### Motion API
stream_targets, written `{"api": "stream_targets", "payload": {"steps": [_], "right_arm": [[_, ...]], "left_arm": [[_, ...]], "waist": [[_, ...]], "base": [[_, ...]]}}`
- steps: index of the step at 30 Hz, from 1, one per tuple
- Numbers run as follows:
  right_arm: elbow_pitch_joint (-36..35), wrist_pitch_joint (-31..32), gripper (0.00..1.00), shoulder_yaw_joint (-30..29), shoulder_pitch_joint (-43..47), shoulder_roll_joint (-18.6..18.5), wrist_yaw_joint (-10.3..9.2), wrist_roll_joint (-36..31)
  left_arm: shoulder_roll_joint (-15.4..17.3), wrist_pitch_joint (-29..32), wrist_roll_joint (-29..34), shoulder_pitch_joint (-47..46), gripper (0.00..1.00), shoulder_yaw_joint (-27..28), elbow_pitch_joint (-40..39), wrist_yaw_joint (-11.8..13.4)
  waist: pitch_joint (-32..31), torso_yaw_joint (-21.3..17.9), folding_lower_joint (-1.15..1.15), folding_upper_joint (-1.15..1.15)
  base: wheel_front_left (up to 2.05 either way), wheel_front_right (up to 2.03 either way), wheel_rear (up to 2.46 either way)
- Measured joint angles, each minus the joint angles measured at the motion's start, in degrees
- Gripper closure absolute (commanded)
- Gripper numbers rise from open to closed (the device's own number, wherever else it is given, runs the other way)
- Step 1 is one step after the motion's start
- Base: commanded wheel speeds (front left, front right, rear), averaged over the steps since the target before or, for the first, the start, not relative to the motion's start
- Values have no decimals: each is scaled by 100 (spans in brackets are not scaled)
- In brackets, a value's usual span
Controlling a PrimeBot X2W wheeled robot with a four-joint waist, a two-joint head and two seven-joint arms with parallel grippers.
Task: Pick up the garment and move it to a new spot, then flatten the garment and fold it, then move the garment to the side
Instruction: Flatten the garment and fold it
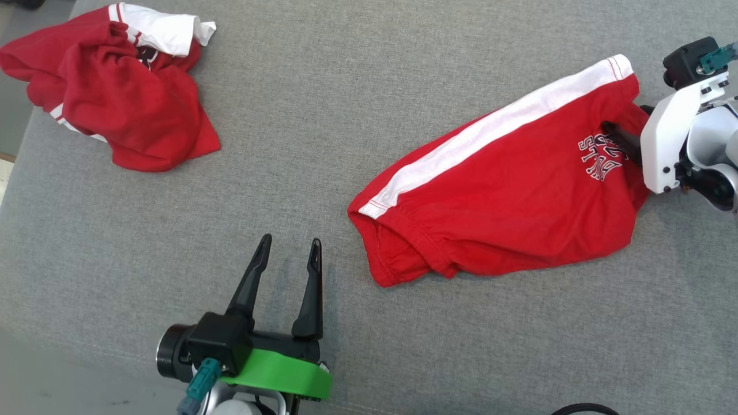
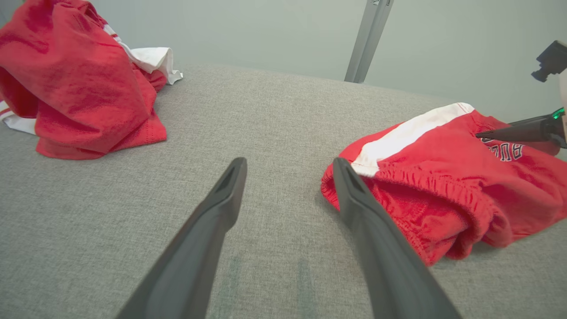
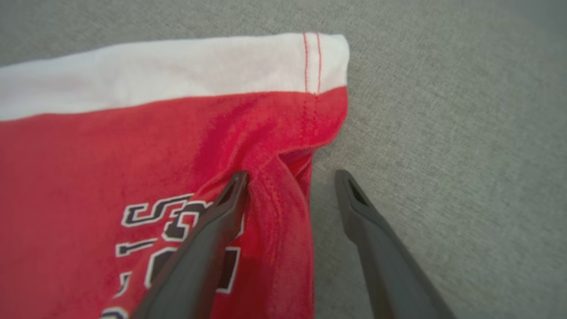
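Currently right fingers (image 3: 203, 252) wide, straddling red shorts (image 1: 507, 196) edge; left fingers (image 1: 252, 276) wide, near shorts.

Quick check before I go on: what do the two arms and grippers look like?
Left gripper: two long, dark, tapering fingers, black body, green collar, teal connector. Right gripper: same fingers, white shell, black block, teal plug.

A bare test room, seemingly: grey fabric-covered surface (image 1: 323, 115), plain pale wall (image 2: 266, 35), metal post (image 2: 370, 40).

Head looks down; wrists low, close; share shorts (image 1: 507, 190).
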Motion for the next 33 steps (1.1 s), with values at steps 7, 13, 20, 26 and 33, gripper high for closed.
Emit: {"api": "stream_targets", "payload": {"steps": [7,13,20,26,33], "right_arm": [[-10,609,0,-189,127,54,-18,609],[-313,881,16,-199,211,26,-53,818],[-509,869,100,-134,262,-22,-15,748],[-546,801,100,-237,360,-81,-5,960],[-647,726,100,-614,678,-245,-7,1642]], "left_arm": [[-214,0,202,148,0,224,175,-300],[-375,0,303,208,0,374,298,-490],[-490,-1,411,243,0,549,388,-634],[-576,-1,491,276,0,712,421,-744],[-578,-2,565,276,0,878,469,-848]], "waist": [[-55,45,0,0],[-83,56,0,0],[-114,39,0,0],[-159,-118,0,0],[-268,-453,0,0]], "base": [[0,0,0],[0,0,0],[0,0,0],[0,0,0],[0,0,0]]}}
